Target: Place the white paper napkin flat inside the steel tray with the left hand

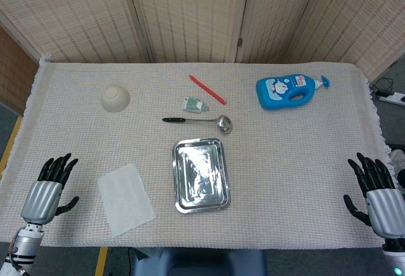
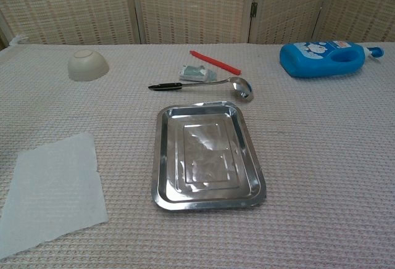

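Lying flat on the tablecloth (image 1: pixel 285 162), outside the tray: white paper napkin (image 1: pixel 126 199), untouched.

Hovering at the near left edge, left hand (image 1: pixel 47 190) with fingers spread, holding nothing, just left of the napkin and apart from it. Mirroring it at the near right edge, right hand (image 1: pixel 378 197), fingers likewise fanned and empty. Sitting centre, right of the napkin with a gap between: steel tray (image 2: pixel 162 158), holding nothing. Lying just beyond the tray: ladle (image 2: pixel 203 85), black handle pointing left. Resting behind that: small packet (image 2: pixel 197 73) and red stick (image 2: pixel 215 62). Sitting upturned far left: pale bowl (image 2: pixel 87 64). Lying on its side far right: blue bottle (image 2: pixel 321 57).
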